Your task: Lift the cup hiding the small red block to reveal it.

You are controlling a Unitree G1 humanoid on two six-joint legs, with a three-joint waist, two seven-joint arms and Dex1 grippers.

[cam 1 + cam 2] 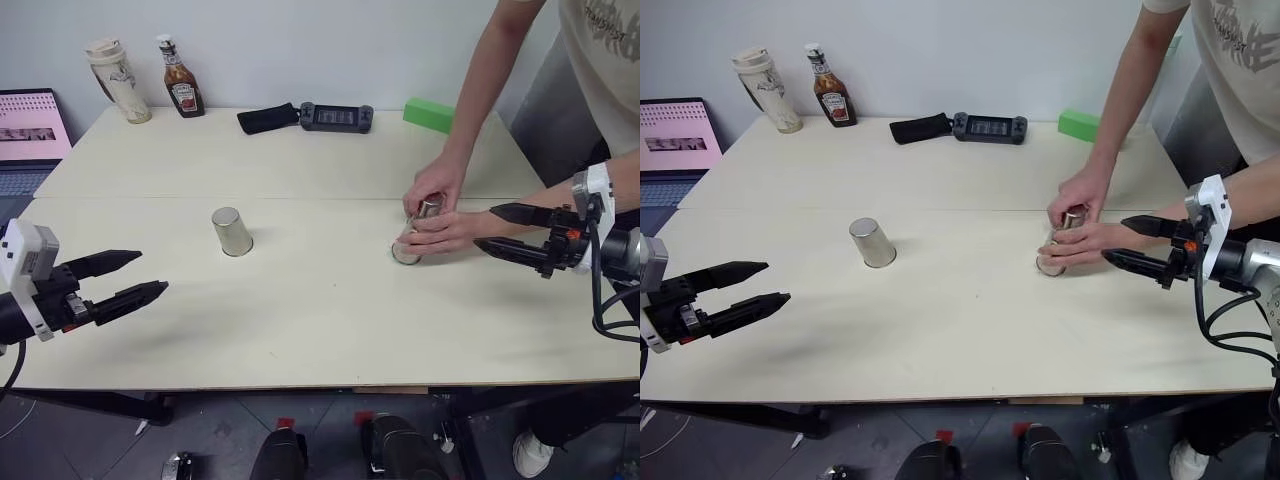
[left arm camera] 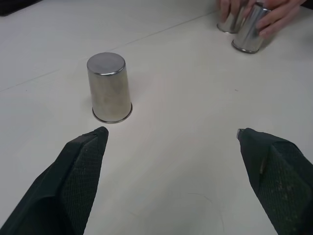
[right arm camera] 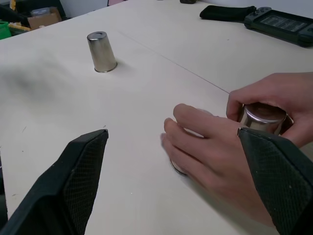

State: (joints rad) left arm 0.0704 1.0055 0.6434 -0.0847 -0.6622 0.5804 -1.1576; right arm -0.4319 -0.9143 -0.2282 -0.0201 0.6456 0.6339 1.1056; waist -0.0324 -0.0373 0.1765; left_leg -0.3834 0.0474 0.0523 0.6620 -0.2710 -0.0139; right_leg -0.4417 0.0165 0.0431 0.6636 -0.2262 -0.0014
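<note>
So right now a person is leaning in from the robot's right side with both hands on two of the shiny metal cups, out on the right half of the pale bench (image 1: 300, 330). One hand (image 1: 437, 187) comes down on top of the farther cup (image 1: 429, 208), the other hand (image 1: 445, 232) wraps round the nearer cup (image 1: 406, 251), which is mostly covered by fingers. Those two cups sit just beside each other, and it's hard to tell whether they actually touch.

The third cup (image 1: 232, 231) stands upside down by itself on the left-centre of the bench, well apart from the other two, nothing touching it.

The small red block can't be seen anywhere, so which cup covers it can't be told from looks.

The left end effector (image 1: 137, 276) hovers over the near left edge of the bench, fingers spread apart, holding nothing, pointing toward the lone cup. The right end effector (image 1: 495, 228) hangs at the right side, fingers also wide apart and empty, its tips just beside the person's nearer hand.

Along the far edge of the bench: a lidded tumbler (image 1: 115, 78), a ketchup bottle (image 1: 181, 80), a black pouch (image 1: 268, 117), a handheld game console (image 1: 337, 117) and a green box (image 1: 429, 114). A laptop (image 1: 30, 135) sits off the left end.
</note>
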